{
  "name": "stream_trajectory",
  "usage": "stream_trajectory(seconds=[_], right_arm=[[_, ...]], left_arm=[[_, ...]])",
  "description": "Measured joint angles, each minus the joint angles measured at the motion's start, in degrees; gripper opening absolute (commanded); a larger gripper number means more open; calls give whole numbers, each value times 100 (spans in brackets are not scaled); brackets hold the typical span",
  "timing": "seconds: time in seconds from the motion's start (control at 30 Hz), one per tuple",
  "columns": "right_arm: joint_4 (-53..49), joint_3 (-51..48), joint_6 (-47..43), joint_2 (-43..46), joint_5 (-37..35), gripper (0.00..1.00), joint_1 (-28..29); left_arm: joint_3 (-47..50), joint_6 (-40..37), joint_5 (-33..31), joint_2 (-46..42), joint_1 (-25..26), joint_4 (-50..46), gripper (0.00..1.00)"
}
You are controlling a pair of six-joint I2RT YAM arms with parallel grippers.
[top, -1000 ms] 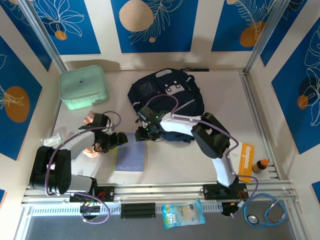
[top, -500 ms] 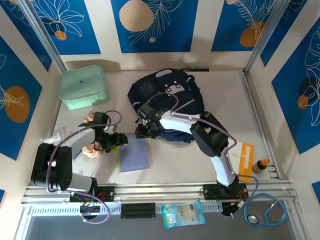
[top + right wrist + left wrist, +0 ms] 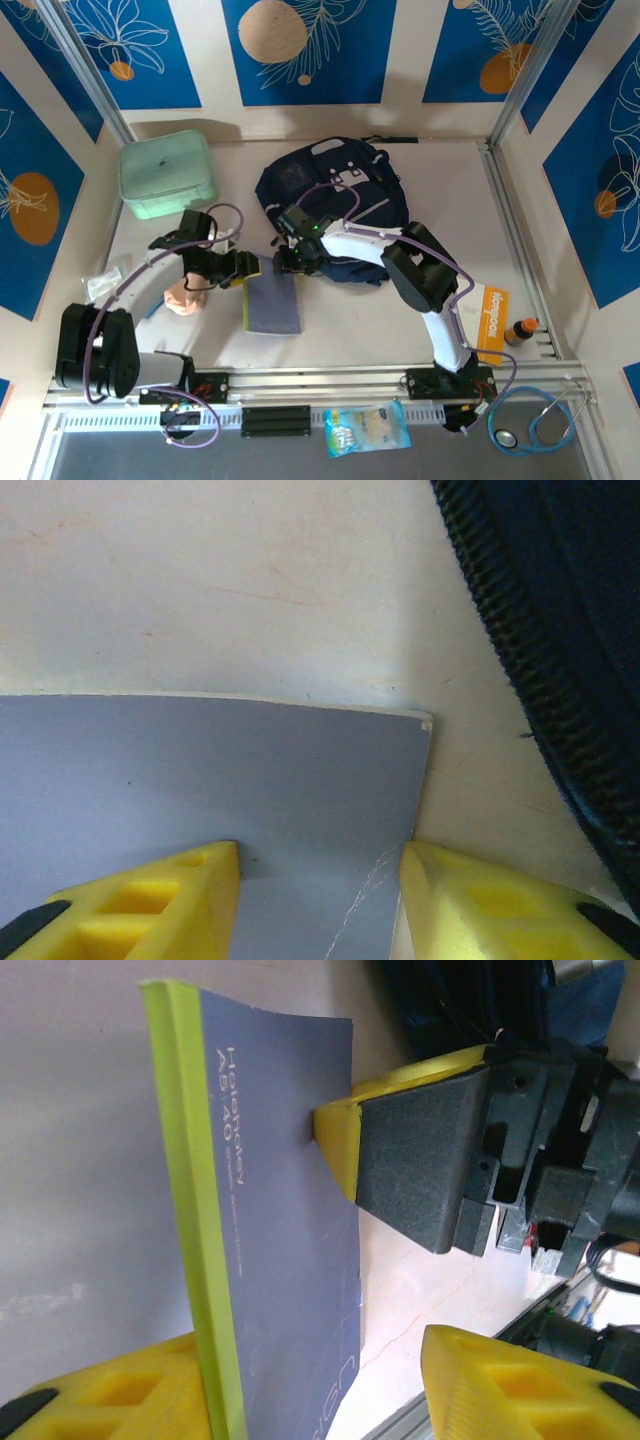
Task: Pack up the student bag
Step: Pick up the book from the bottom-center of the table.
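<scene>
The student bag (image 3: 335,195) lies flat just past the table's centre, toward 12 o'clock from the arm bases, front pocket up. Nearest, outside the front rail (image 3: 320,378), a snack packet (image 3: 367,428) sits at 6 o'clock and a stethoscope (image 3: 535,420) at 4 o'clock. An orange box (image 3: 490,312) lies at 3 o'clock on the table (image 3: 350,325). A slate-blue notebook (image 3: 272,305) with a lime spine lies near centre, its far end between the two arms. The left gripper (image 3: 245,268) has its jaws spread. Its wrist view shows the spine just beside one finger, bare table before the other, and small cover lettering that is unreadable overhead. The right gripper (image 3: 283,262) is likewise spread, astride the notebook's far corner. The left wrist view shows one of its fingers touching the cover's edge, and its own view adds the bag's zip (image 3: 510,650) at 2 o'clock of that corner. A pink object (image 3: 180,295), unidentified, sits at 9 o'clock and a mint green box (image 3: 165,172) at 10 o'clock. The tabletop is pale beige, faintly scuffed. The walls carry blue panels (image 3: 300,50) with white leaf outlines and tan discs.
</scene>
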State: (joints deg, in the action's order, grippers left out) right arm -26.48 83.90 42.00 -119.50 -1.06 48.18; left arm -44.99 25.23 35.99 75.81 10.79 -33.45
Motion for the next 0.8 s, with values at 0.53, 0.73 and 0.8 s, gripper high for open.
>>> stream_trajectory(seconds=[0.53,0.73,0.8], right_arm=[[483,-957,7,796,-286,59,59],[1097,-1768,136,2114,-507,69,-92],[1287,-1989,173,2505,-538,71,-234]], left_arm=[[-262,-160,-603,181,0,-350,0],[-772,37,-1084,-240,0,-514,0],[-1080,144,-1189,-387,0,-514,0]])
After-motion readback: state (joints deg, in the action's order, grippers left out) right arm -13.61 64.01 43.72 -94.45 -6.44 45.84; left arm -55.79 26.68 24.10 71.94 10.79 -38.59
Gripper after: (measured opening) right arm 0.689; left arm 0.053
